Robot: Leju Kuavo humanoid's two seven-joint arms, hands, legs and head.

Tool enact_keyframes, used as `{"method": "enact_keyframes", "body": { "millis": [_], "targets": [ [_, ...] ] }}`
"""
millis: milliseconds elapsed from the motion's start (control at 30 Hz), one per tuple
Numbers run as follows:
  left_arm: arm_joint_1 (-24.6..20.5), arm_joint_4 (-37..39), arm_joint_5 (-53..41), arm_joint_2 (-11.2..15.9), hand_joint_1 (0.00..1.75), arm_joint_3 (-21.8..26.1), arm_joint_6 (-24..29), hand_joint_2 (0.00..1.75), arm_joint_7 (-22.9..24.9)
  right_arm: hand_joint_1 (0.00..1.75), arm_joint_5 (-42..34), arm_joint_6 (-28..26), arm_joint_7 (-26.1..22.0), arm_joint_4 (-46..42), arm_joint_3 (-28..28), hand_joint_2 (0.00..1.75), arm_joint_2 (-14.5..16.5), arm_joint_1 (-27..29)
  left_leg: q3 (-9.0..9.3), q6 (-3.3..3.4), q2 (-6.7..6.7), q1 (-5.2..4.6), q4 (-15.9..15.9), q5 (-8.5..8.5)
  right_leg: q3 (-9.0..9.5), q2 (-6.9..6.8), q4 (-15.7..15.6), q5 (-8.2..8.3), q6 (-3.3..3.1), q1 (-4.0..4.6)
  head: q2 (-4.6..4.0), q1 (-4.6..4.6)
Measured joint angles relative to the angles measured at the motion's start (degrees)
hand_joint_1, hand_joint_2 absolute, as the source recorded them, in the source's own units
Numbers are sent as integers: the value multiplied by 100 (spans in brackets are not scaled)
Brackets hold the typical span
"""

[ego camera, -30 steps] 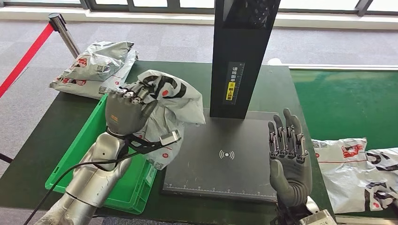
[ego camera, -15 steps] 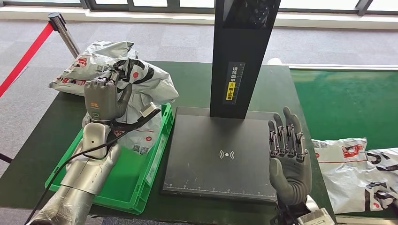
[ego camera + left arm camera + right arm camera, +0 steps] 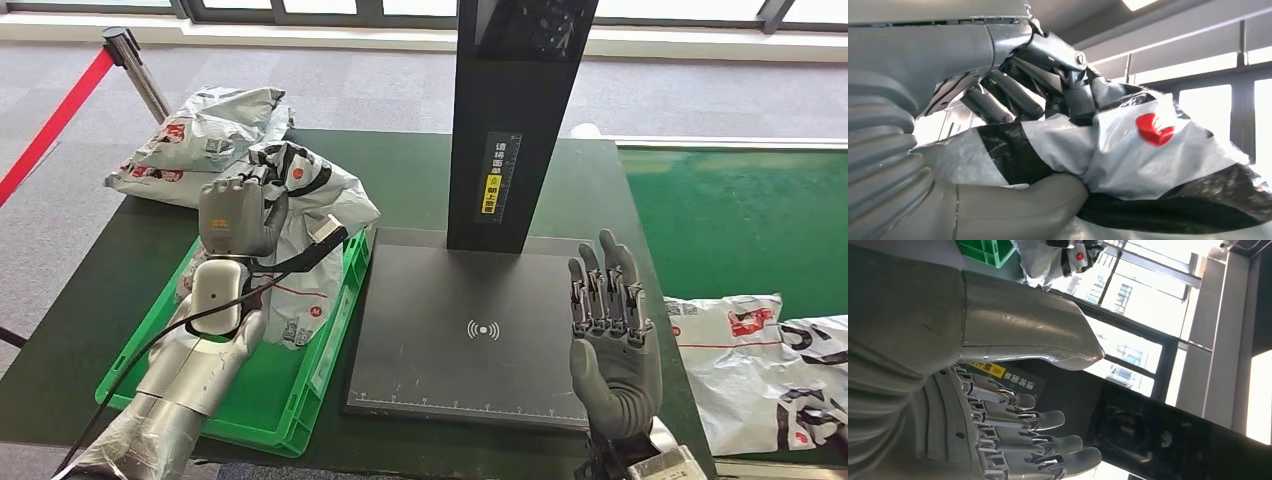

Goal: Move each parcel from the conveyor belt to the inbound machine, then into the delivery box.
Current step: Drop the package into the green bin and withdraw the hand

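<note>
My left hand (image 3: 236, 215) grips a grey, black and white parcel (image 3: 315, 200) over the far end of the green delivery box (image 3: 292, 385). The parcel's lower part hangs into the box. In the left wrist view the thumb and fingers (image 3: 1013, 97) close around the crumpled parcel (image 3: 1128, 155). My right hand (image 3: 612, 345) stands open, fingers up, over the right edge of the black inbound machine plate (image 3: 470, 330). In the right wrist view its fingers (image 3: 1038, 437) are straight with nothing in them. More parcels (image 3: 760, 365) lie on the green conveyor belt (image 3: 740, 215) at the right.
The machine's black column (image 3: 515, 110) rises behind the plate. Other parcels (image 3: 205, 135) are piled at the table's far left corner. A stanchion with a red belt (image 3: 60, 115) stands on the floor at the left.
My left hand has carried the parcel leftward from beside the plate to above the box, then lowered it a little. The right hand has stayed put.
</note>
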Motion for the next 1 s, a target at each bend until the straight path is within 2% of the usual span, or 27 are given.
{"method": "enact_keyframes", "body": {
  "millis": [67,167,267,367,500,633,733,867,1000],
  "targets": [
    [5,35,0,116,0,-207,96,0,581,0,138,4,61,0,-1,175,14,1,-1,0,4,0,0,0,-1,2,1,1,-1,0,0,1],
    [116,-91,0,397,0,-486,723,0,1449,0,479,-11,232,1,0,175,38,27,-2,-1,19,0,-1,0,-6,12,5,3,-6,1,0,1],
    [516,-687,-1,548,0,-364,1373,0,1403,0,712,-56,347,2,-1,175,81,72,-7,-3,17,1,-2,-2,-13,12,7,0,-10,3,0,0],
    [994,-1462,-2,546,0,80,1585,0,723,0,814,-70,404,8,0,175,123,62,-16,-3,11,3,-2,-2,-18,6,7,-5,-12,4,0,1],
    [1442,-2351,-2,173,0,909,1605,0,-387,0,866,-67,469,73,1,175,135,2,-19,-2,15,1,0,-3,-22,10,5,-4,-10,1,0,1],
    [1657,-3006,1,-201,0,1458,1607,0,-789,0,900,-79,514,155,5,175,138,-56,-20,-1,12,1,1,-2,-20,7,3,0,-7,0,0,1],
    [1749,-3315,46,-416,0,1708,1606,0,-1105,0,935,-98,551,204,11,175,141,-74,-19,-1,10,1,1,0,-20,7,4,2,-7,2,0,0],
    [1794,-3557,361,-827,0,2111,1606,0,-2091,0,1010,-147,596,267,38,175,141,-80,-19,-6,6,1,1,4,-20,1,4,2,-7,2,0,1],
    [1807,-3546,1598,-1307,0,2456,1606,0,-3158,0,1117,-288,702,313,42,175,141,-64,-18,-6,6,0,2,4,-23,3,3,3,-7,0,0,0]
  ]
}}
